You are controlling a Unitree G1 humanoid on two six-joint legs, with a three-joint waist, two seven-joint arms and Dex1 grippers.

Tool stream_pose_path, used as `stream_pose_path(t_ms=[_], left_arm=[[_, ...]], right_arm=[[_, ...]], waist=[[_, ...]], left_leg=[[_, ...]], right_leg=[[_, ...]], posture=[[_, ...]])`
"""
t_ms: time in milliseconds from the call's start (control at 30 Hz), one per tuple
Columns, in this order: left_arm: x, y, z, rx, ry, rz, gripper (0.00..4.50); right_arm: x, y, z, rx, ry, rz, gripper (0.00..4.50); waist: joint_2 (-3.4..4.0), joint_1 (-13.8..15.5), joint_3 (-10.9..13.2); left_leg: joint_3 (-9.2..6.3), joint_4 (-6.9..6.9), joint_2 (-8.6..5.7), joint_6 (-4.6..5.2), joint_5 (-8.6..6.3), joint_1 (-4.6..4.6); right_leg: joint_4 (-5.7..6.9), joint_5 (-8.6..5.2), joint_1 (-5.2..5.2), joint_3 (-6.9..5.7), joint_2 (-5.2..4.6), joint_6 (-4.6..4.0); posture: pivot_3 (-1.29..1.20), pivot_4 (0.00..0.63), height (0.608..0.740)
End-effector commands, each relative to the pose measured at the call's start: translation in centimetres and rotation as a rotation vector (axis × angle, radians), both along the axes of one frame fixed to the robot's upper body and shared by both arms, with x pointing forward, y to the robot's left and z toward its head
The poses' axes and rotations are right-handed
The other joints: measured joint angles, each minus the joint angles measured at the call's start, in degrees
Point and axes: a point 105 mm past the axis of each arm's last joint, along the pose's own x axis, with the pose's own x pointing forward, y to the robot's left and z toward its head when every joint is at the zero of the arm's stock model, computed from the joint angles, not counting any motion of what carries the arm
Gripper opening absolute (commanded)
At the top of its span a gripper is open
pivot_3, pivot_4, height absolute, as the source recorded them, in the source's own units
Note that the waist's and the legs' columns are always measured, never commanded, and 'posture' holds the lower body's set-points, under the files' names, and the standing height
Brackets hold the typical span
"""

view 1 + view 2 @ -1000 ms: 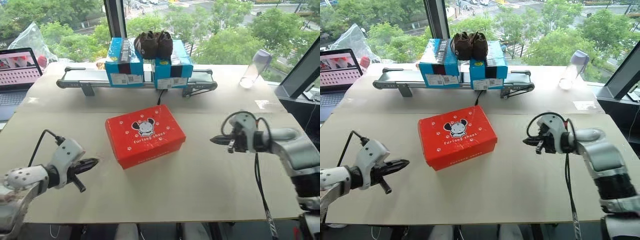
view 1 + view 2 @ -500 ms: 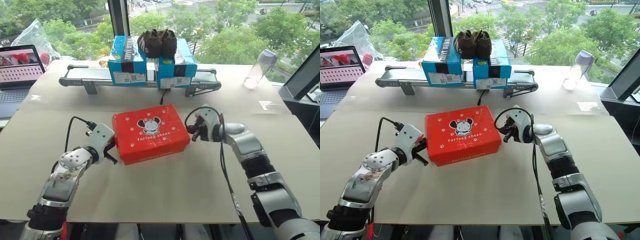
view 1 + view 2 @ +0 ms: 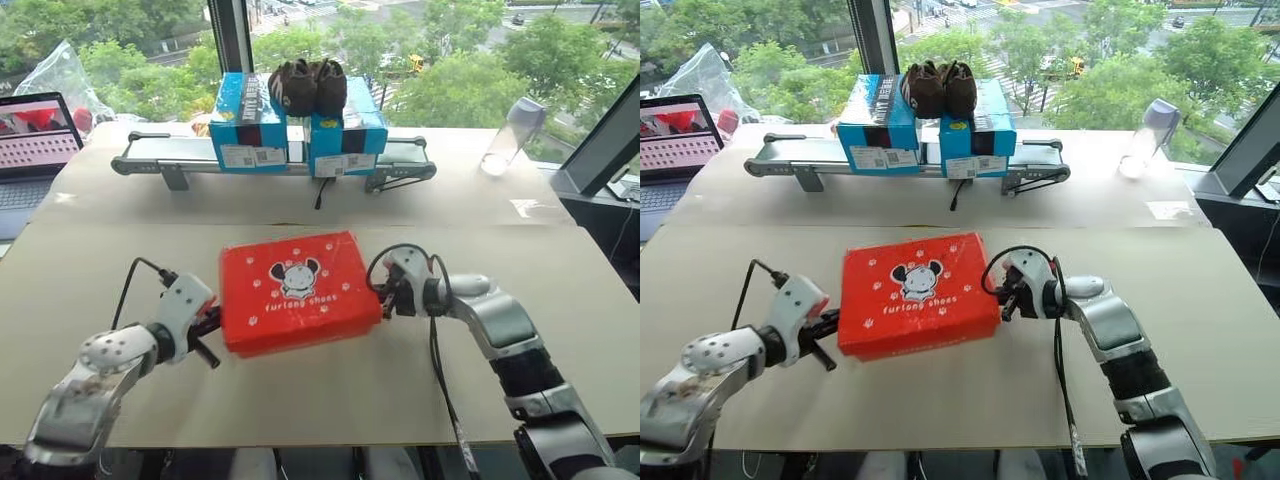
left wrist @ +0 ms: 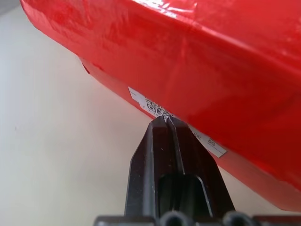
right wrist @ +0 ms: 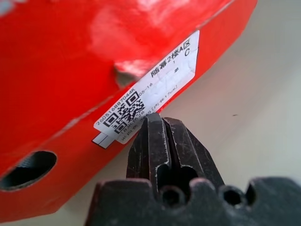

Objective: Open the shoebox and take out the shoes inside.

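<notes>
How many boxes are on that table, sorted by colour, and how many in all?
Red box: 1
Blue boxes: 2
Total: 3 boxes

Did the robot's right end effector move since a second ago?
Yes. The right end effector has swung in toward the red shoebox and now sits shut against its end, no longer out over the bare table.
</notes>
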Motion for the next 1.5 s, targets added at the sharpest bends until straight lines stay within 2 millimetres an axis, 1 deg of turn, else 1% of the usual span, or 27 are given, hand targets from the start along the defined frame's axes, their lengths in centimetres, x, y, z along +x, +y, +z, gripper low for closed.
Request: stream_pose_path(t_ms=[33,100,167,233,300,433,500,633,700,733,800,833,867,900,933,1033,1100,1167,1267,1300,1367,1433,1500], left_arm=[[-1.3,-1.6,0.9,-0.031,-0.004,-0.100,0.05],[-1.6,-1.5,0.9,-0.030,0.005,-0.103,0.05],[-0.8,-0.5,0.8,0.001,-0.014,-0.068,0.05],[0.2,0.4,1.2,0.015,-0.044,-0.024,0.05],[1.0,0.9,1.8,0.016,-0.070,-0.004,0.05],[1.2,1.7,2.5,0.031,-0.086,-0.006,0.05],[1.3,2.4,3.5,0.017,-0.108,-0.004,0.05],[1.1,3.1,6.9,-0.054,-0.172,-0.055,0.05],[0.5,3.7,9.1,-0.103,-0.185,-0.103,0.57],[0.2,4.0,10.0,-0.113,-0.190,-0.115,0.73],[-0.4,4.7,11.7,-0.133,-0.193,-0.138,1.50],[-1.0,4.7,12.6,-0.143,-0.185,-0.174,1.63],[-1.6,4.6,13.4,-0.153,-0.177,-0.207,2.29],[-2.2,4.2,14.2,-0.162,-0.165,-0.251,2.41],[-2.7,3.9,15.0,-0.163,-0.164,-0.291,2.65],[-3.6,2.7,17.0,-0.194,-0.156,-0.371,3.90],[-4.5,2.2,17.9,-0.194,-0.133,-0.424,4.45],[-5.0,1.7,18.9,-0.187,-0.128,-0.458,4.45],[-5.8,1.0,19.7,-0.180,-0.115,-0.518,4.45],[-5.8,0.8,20.1,-0.182,-0.115,-0.523,4.45],[-5.8,0.4,21.1,-0.190,-0.134,-0.544,4.45],[-5.9,0.1,21.6,-0.190,-0.139,-0.558,4.45],[-6.2,-0.2,21.7,-0.188,-0.124,-0.576,4.45]], right_arm=[[-1.3,2.1,2.4,0.053,-0.047,0.104,0.10],[-1.2,2.0,2.4,0.043,-0.051,0.099,0.10],[-0.4,1.1,2.3,0.005,-0.075,0.071,0.10],[0.5,-0.2,2.2,-0.052,-0.106,0.037,0.10],[1.2,-1.5,2.4,-0.098,-0.130,0.012,0.10],[1.9,-3.5,3.3,-0.132,-0.157,-0.016,0.10],[2.3,-4.9,4.1,-0.146,-0.173,-0.037,0.10],[2.6,-7.5,6.5,-0.144,-0.202,-0.074,0.10],[2.3,-8.6,8.2,-0.121,-0.204,-0.077,0.00],[1.9,-8.9,8.9,-0.114,-0.200,-0.070,0.00],[1.1,-9.4,10.2,-0.097,-0.190,-0.048,0.00],[0.5,-9.4,10.7,-0.075,-0.167,-0.029,0.00],[-0.2,-9.3,10.9,-0.062,-0.136,-0.009,0.00],[-1.1,-9.5,10.4,-0.080,-0.096,0.015,0.00],[-2.0,-9.8,9.7,-0.107,-0.057,0.038,0.00],[-4.2,-10.5,7.5,-0.169,0.057,0.079,0.00],[-5.2,-10.2,7.2,-0.148,0.099,0.101,0.00],[-6.0,-9.6,7.1,-0.129,0.123,0.127,0.00],[-6.9,-8.9,6.6,-0.131,0.163,0.167,0.00],[-7.3,-8.6,6.2,-0.138,0.178,0.187,0.00],[-8.0,-7.3,5.0,-0.126,0.211,0.247,0.00],[-8.1,-6.1,4.2,-0.059,0.236,0.265,0.00],[-7.7,-5.6,3.3,0.015,0.265,0.249,0.00]], waist=[[0.00,0.04,0.00],[0.00,0.04,0.00],[0.00,0.08,0.00],[0.00,0.20,0.00],[-0.01,0.44,0.00],[-0.01,0.54,0.00],[-0.02,0.53,0.01],[-0.03,0.55,0.02],[-0.03,0.54,0.02],[-0.03,0.52,0.02],[-0.03,0.50,0.02],[-0.03,0.45,0.02],[-0.05,0.34,0.04],[-0.06,0.26,0.05],[-0.05,0.21,0.05],[-0.09,0.86,0.07],[-0.09,0.85,0.07],[-0.05,0.58,0.09],[-0.05,0.04,0.10],[-0.05,0.00,0.09],[-0.06,0.07,0.10],[-0.17,0.03,0.10],[-0.19,-0.06,0.10]], left_leg=[[0.00,0.00,0.00,0.00,0.00,0.00],[-0.01,0.02,0.00,0.00,0.00,0.00],[-0.01,0.02,0.00,0.00,0.00,0.00],[-0.01,0.02,0.00,0.00,0.00,0.00],[-0.02,0.03,0.00,0.00,0.00,-0.01],[-0.01,0.05,0.00,0.00,0.00,-0.03],[-0.01,0.00,0.00,0.01,0.00,-0.04],[0.00,-0.02,0.00,0.01,0.00,-0.06],[-0.01,0.02,0.00,0.01,0.00,-0.06],[-0.01,0.02,0.00,0.01,0.00,-0.07],[-0.01,0.00,0.00,0.01,0.00,-0.03],[-0.01,-0.01,0.00,0.00,-0.01,-0.03],[-0.01,-0.05,0.00,0.01,-0.01,-0.02],[-0.01,-0.05,0.00,-0.02,-0.04,-0.02],[-0.01,-0.05,0.00,-0.02,-0.04,-0.05],[-0.03,-0.05,0.00,-0.05,-0.06,-0.04],[-0.02,0.02,0.00,-0.06,-0.07,-0.04],[-0.02,0.06,0.00,-0.07,-0.07,0.00],[-0.03,0.05,0.00,-0.06,-0.06,0.12],[-0.03,0.04,0.00,-0.07,-0.06,0.17],[-0.03,0.02,0.00,-0.07,-0.07,0.19],[-0.03,0.01,0.00,-0.07,-0.07,0.17],[-0.04,0.00,0.00,-0.07,-0.07,0.18]], right_leg=[[0.00,0.00,0.00,0.00,0.00,0.00],[-0.02,0.00,0.01,0.00,0.00,0.00],[-0.04,0.00,0.02,0.00,0.00,0.00],[-0.02,-0.01,0.00,-0.01,0.00,-0.01],[-0.02,0.00,0.01,-0.02,0.00,-0.01],[-0.09,0.00,0.04,-0.02,0.00,0.00],[-0.08,-0.02,0.00,-0.02,0.00,-0.01],[-0.07,-0.03,-0.04,-0.02,0.00,-0.02],[-0.07,-0.02,-0.03,-0.03,0.00,-0.02],[-0.08,-0.02,-0.03,-0.03,0.00,-0.02],[-0.10,-0.04,0.00,-0.03,0.00,-0.01],[-0.10,-0.04,-0.01,-0.02,0.00,0.00],[-0.13,-0.07,0.00,-0.03,0.00,-0.01],[-0.11,-0.09,-0.01,-0.02,0.00,-0.01],[-0.08,-0.09,-0.05,-0.02,0.00,-0.02],[-0.10,-0.14,0.00,-0.06,0.00,0.01],[-0.10,-0.15,0.02,0.00,-0.01,0.02],[-0.05,-0.16,0.02,0.02,-0.01,0.04],[0.05,-0.33,0.03,0.05,0.01,0.25],[0.06,-0.35,0.07,0.06,0.01,0.23],[0.05,-0.36,0.09,0.06,0.01,0.20],[0.06,-0.36,0.08,0.05,0.02,0.17],[0.04,-0.35,0.11,0.09,0.04,0.16]], posture=[[0.00,0.150,0.740],[0.00,0.150,0.740],[0.00,0.150,0.740],[0.00,0.150,0.740],[0.00,0.150,0.740],[0.00,0.150,0.740],[0.00,0.150,0.740],[0.00,0.150,0.740],[0.00,0.150,0.740],[0.00,0.150,0.740],[0.00,0.150,0.740],[0.00,0.150,0.740],[0.00,0.150,0.740],[0.00,0.150,0.740],[0.00,0.150,0.740],[0.00,0.150,0.740],[0.00,0.150,0.740],[0.00,0.150,0.740],[0.00,0.150,0.740],[0.00,0.150,0.740],[0.00,0.150,0.740],[0.00,0.150,0.740],[0.00,0.150,0.740]])
